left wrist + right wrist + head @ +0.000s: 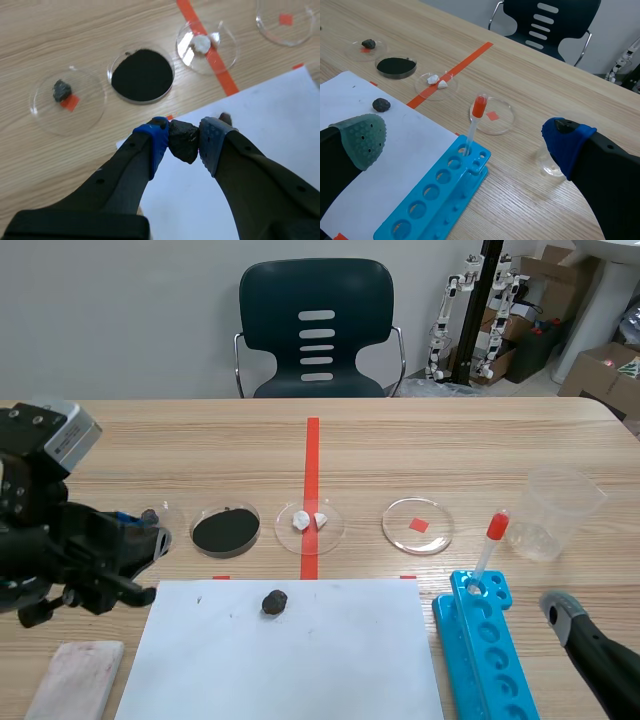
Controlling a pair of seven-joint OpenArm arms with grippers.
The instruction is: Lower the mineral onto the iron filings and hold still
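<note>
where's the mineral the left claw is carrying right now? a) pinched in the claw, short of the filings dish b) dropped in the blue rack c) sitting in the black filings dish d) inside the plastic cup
a: the left claw is shut on the dark mineral near the white paper corner, with the dish of iron filings ahead of it.

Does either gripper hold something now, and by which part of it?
The left gripper holds a dark mineral lump, pinched at its two opposite sides. The right gripper is open and holds nothing.
</note>
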